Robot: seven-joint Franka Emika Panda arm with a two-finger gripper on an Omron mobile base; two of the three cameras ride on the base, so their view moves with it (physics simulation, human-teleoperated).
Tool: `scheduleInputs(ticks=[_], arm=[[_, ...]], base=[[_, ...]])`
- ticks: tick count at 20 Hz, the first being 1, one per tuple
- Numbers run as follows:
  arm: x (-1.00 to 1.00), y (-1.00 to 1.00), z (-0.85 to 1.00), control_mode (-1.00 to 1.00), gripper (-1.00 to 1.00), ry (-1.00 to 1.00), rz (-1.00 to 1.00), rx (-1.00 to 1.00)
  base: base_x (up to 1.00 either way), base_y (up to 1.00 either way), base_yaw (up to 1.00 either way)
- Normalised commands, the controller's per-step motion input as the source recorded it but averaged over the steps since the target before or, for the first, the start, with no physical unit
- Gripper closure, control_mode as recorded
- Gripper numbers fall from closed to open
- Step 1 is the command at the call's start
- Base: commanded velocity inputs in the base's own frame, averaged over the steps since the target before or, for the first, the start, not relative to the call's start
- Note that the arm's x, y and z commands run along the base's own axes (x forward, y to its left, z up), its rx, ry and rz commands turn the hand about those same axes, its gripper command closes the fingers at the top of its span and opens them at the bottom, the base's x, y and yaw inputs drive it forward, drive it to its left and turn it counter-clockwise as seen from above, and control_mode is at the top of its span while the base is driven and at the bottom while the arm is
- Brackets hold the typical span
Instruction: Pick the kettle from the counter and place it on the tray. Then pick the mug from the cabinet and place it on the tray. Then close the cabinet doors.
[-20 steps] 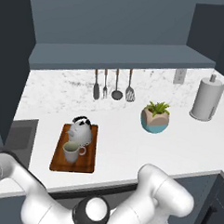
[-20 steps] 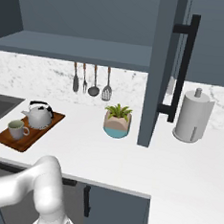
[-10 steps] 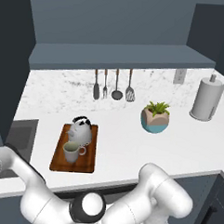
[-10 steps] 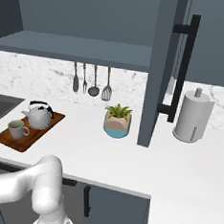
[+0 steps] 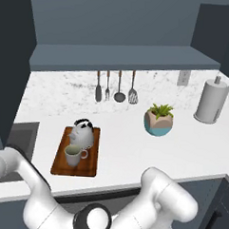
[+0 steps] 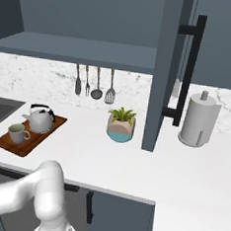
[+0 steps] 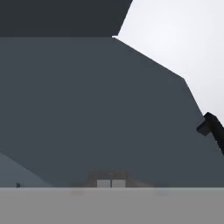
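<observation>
Closing the cabinet doors [image 6: 161, 77] is the step in hand: kettle [image 5: 82, 132] & mug [image 5: 73, 155] sit on tray [image 5: 90, 166]. Gripper [image 7: 110, 183] is closed, empty, facing a dark panel. Next: push the open doors to w/ the arm.

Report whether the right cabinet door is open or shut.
Open. In the right base view the cabinet door stands edge-on, swung out over the counter, its black bar handle facing sideways beside the paper towel roll.
</observation>
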Motion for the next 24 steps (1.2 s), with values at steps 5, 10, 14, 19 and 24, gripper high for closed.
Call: scheduleInputs(ticks=[5, 10, 14, 19, 24], arm=[[-0.3, -0.72, 0.21, -1.0, 1.0, 0.0, -0.04, 0.04], [-0.27, -0.86, 0.04, -1.0, 1.0, 0.0, -0.04, 0.0], [-0.19, -0.88, 0.04, -1.0, 1.0, 0.0, -0.05, 0.0], [-0.04, -0.9, 0.14, -1.0, 1.0, 0.16, -0.02, 0.0], [0.07, -0.65, 0.4, -1.0, 1.0, 0.36, 0.0, -0.01]], base=[[0.0, 0.0, 0.0], [0.0, 0.0, 0.0], [0.0, 0.0, 0.0], [0.0, 0.0, 0.0], [0.0, 0.0, 0.0]])
